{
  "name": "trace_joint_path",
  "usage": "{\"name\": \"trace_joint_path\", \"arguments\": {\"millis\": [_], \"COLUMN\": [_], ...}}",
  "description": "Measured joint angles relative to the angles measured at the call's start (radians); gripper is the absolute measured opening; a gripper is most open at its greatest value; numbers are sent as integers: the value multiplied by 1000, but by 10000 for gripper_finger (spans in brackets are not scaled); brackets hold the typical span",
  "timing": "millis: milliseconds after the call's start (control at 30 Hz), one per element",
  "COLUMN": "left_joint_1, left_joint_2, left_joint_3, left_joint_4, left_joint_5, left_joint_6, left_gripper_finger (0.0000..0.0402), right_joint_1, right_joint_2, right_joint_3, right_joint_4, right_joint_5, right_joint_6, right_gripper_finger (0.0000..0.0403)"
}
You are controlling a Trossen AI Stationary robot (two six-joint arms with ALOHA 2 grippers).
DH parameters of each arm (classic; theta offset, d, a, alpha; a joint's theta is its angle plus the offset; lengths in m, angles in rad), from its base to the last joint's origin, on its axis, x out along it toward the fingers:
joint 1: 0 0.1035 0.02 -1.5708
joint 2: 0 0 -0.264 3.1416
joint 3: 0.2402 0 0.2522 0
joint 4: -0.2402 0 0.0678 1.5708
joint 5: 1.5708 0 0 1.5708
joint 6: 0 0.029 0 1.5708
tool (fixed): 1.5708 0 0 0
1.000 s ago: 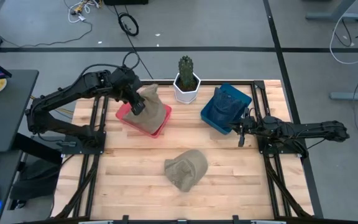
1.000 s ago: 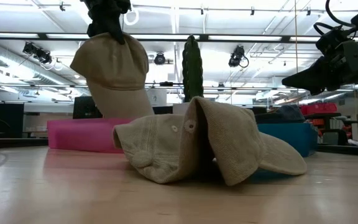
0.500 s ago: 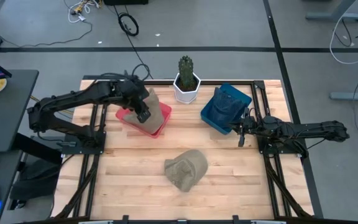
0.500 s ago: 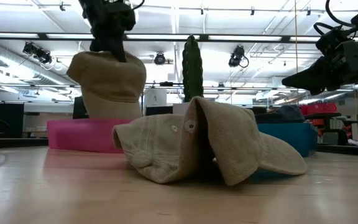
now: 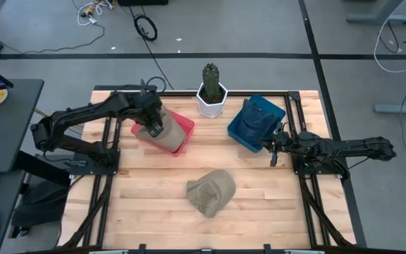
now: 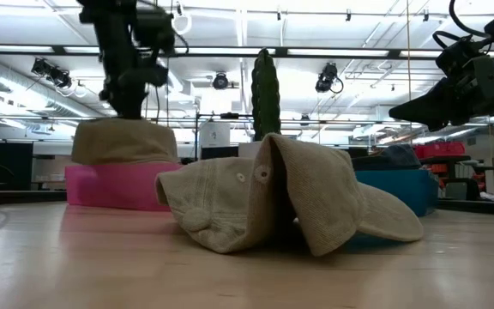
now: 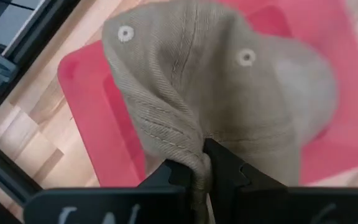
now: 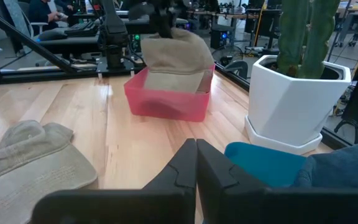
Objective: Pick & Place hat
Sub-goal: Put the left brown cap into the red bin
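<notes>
Now, tan hat (image 5: pixel 162 132) inside pink bin (image 5: pixel 183 128).

Cactus pot (image 5: pixel 211 101) between both bins

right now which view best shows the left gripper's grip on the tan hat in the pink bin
The left wrist view: the left gripper pinches a fold of the tan hat over the pink bin. The high and low views show the arm above the hat; the right wrist view shows it distantly.

The tan cloth hat (image 5: pixel 162 132) lies in the pink plastic bin (image 5: pixel 182 132) directly beneath the left gripper (image 5: pixel 153 128). A potted cactus (image 5: pixel 211 89) stands just beyond its right. A second tan hat (image 5: pixel 210 191) lies well apart, nearer the table's (image 5: pixel 273 204) front.
</notes>
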Motion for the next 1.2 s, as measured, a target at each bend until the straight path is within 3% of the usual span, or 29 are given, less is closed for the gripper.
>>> {"name": "trace_joint_path", "arguments": {"millis": [267,733,1200], "left_joint_1": [58,86,85], "left_joint_2": [0,5,196], "left_joint_3": [-155,-316,-384], "left_joint_4": [137,399,513], "left_joint_5": [1,-8,14], "left_joint_6": [92,175,138], "left_gripper_finger": [33,34,34], "right_joint_1": [0,0,0], "right_joint_2": [0,0,0], "right_joint_3": [0,0,0], "right_joint_4": [0,0,0], "right_joint_5": [0,0,0], "right_joint_6": [0,0,0], "right_gripper_finger": [9,9,9]}}
